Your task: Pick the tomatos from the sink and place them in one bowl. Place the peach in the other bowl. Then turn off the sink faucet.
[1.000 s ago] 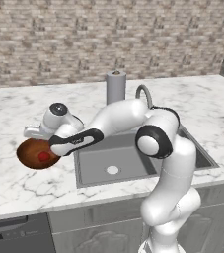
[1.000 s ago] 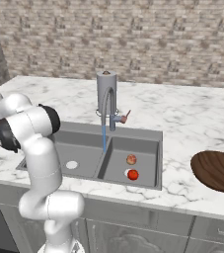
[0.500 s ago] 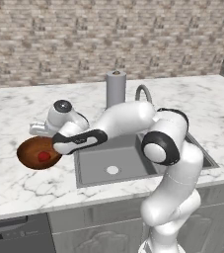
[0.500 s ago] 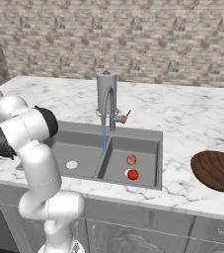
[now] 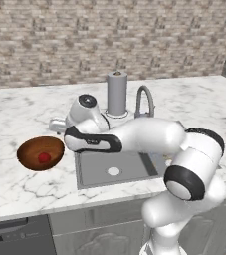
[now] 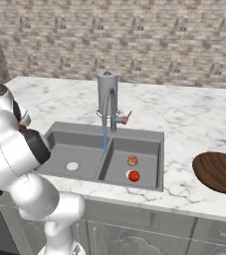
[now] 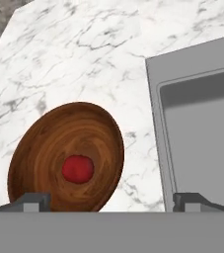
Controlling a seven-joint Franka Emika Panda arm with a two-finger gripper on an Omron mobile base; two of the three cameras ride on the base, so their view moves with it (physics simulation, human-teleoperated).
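One tomato (image 5: pixel 44 158) lies in the reddish-brown wooden bowl (image 5: pixel 31 147) on the counter left of the sink (image 5: pixel 94 172). My gripper (image 5: pixel 55 124) hovers just above the bowl's right rim, open and empty. In the hand view the fingertips (image 7: pixel 33 201) stand wide apart, with the bowl (image 7: pixel 49 143) and its tomato (image 7: pixel 77 168) below them. A second tomato (image 6: pixel 134 176) and the pale peach (image 6: pixel 132 160) rest in the sink's right basin (image 6: pixel 149 149). The other bowl (image 6: pixel 219 172) sits empty right of the sink. Water (image 6: pixel 105 139) streams from the faucet (image 6: pixel 109 102).
A grey upright cylinder (image 5: pixel 117 93) stands behind the sink beside the faucet (image 5: pixel 144 101). My arm reaches across the left basin. The brick wall runs along the counter's back, and a dishwasher front (image 5: pixel 17 236) sits below the counter at left.
The gripper has opened and let the tomato go into the left bowl. It has since drawn back up and to the right, toward the sink.
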